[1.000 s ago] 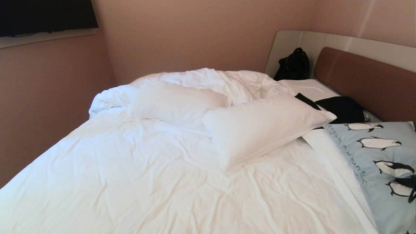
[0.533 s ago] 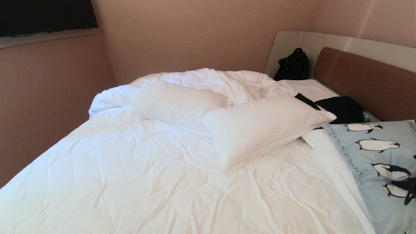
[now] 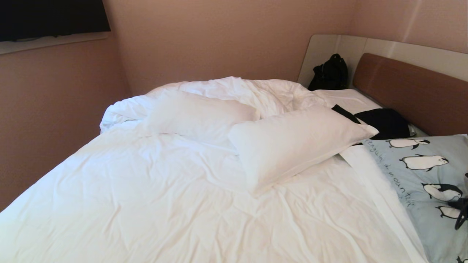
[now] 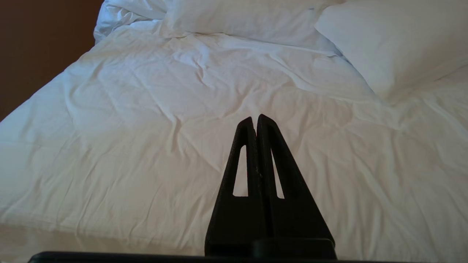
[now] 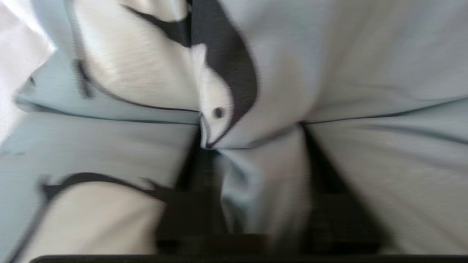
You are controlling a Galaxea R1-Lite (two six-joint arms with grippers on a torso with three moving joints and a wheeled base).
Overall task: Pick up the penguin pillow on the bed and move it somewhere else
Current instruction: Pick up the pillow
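The penguin pillow [image 3: 427, 182], pale blue with black-and-white penguins, lies at the bed's [image 3: 146, 190] right edge near the headboard. My right gripper [image 3: 461, 213] presses down into it at the picture's right border. In the right wrist view the pillow [image 5: 365, 54] fills the frame, and the right gripper [image 5: 256, 146] is closing on a raised fold of its fabric, one dark finger [image 5: 199, 182] on each side. My left gripper [image 4: 255, 118] hangs shut and empty over the white sheet [image 4: 109, 146], away from the pillow.
Two plain white pillows [image 3: 292, 142] [image 3: 197, 117] lie mid-bed against a bunched duvet [image 3: 237, 89]. A black garment [image 3: 384, 122] lies just beyond the penguin pillow, and a black bag [image 3: 331, 73] leans by the brown headboard [image 3: 409, 91]. Walls close in on the bed's far sides.
The penguin pillow's cover has puckered and its print has shifted slightly around the right gripper, which keeps its place at the right border. Nothing else has moved.
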